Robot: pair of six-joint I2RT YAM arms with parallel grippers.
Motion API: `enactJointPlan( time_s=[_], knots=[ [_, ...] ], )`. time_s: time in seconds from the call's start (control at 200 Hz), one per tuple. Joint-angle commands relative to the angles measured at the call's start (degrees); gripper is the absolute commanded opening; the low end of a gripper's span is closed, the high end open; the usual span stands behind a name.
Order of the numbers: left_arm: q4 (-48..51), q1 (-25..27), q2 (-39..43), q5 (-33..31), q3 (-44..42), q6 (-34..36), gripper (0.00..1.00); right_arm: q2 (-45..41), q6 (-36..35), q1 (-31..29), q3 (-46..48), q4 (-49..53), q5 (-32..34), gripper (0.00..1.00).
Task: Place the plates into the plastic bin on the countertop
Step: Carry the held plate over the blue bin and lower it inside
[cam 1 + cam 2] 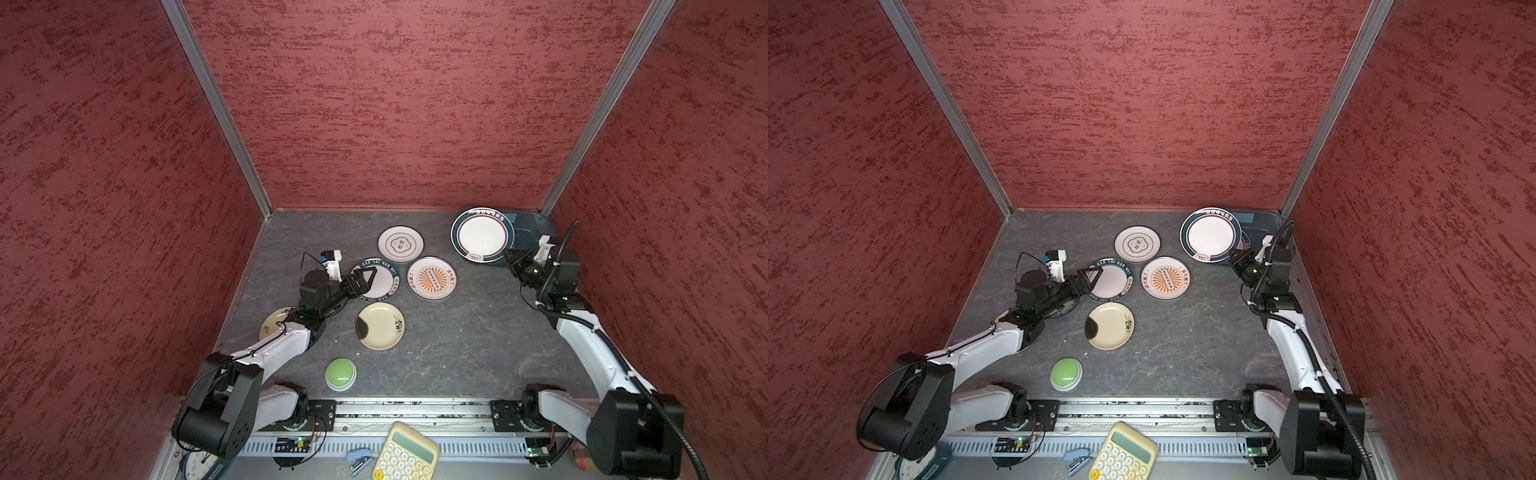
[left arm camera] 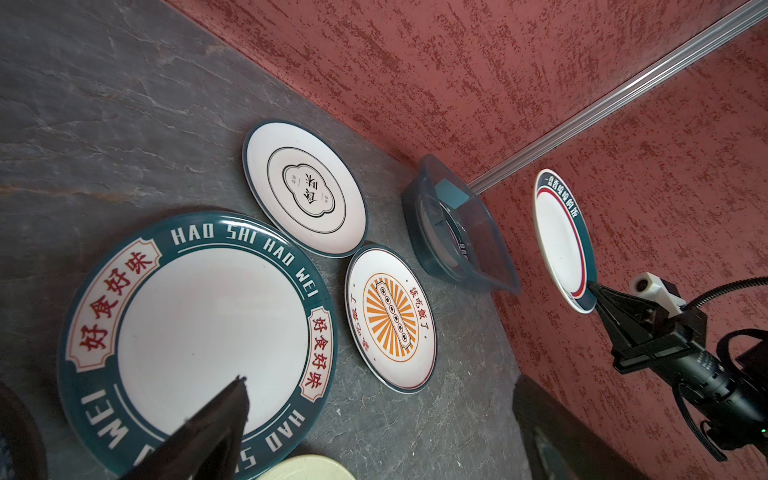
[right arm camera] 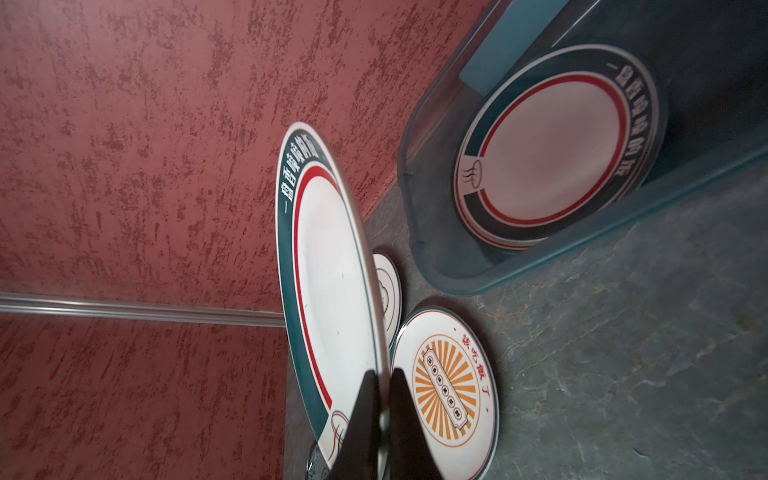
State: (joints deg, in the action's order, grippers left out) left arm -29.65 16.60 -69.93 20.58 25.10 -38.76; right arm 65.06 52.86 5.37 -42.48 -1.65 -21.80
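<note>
Green-rimmed plate [image 1: 482,235] hangs tilted, pinched at its edge by the closed right gripper [image 1: 508,254]; the plastic bin [image 1: 528,236] lies just ahead, lower. Left gripper [image 1: 366,277] gapes wide and empty over a lettered plate [image 1: 384,287].

Mottled red walls [image 1: 395,104] meet at silver corner strips [image 1: 216,108].

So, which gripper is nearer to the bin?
Right. The right gripper, jaws shut on the held plate, hangs close beside the bin. The left gripper, jaws open, is over the HAO SHI plate, well away from the bin.
</note>
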Motion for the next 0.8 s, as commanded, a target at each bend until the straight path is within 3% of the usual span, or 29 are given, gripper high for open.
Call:
enactJointPlan(
  time_s=[0.0, 0.306, 0.471, 0.646, 0.792],
  knots=[
    [-0.78, -0.26, 0.89, -0.45, -0.2, 0.51, 1.0, 1.19, -1.79, 1.3, -3.56, -4.04, 1.84, 0.0],
    [1.79, -0.21, 1.71, -0.41, 3.95, -0.61, 1.0, 9.03, -4.45, 3.76, -7.56, -2.53, 6.35, 0.0],
    [8.17, 0.09, 2.34, -0.08, 6.78, 0.07, 0.99, 15.16, -7.49, 3.93, -10.48, -2.65, 10.77, 0.0],
    [11.33, 0.45, 3.11, -0.8, 7.94, 1.05, 1.0, 22.24, -8.68, 4.08, -12.09, -8.56, 11.51, 0.0],
    [13.13, 0.58, 3.12, -1.34, 8.64, 1.15, 1.0, 27.4, -11.22, 4.12, -17.61, -3.96, 12.91, 0.0]
  ],
)
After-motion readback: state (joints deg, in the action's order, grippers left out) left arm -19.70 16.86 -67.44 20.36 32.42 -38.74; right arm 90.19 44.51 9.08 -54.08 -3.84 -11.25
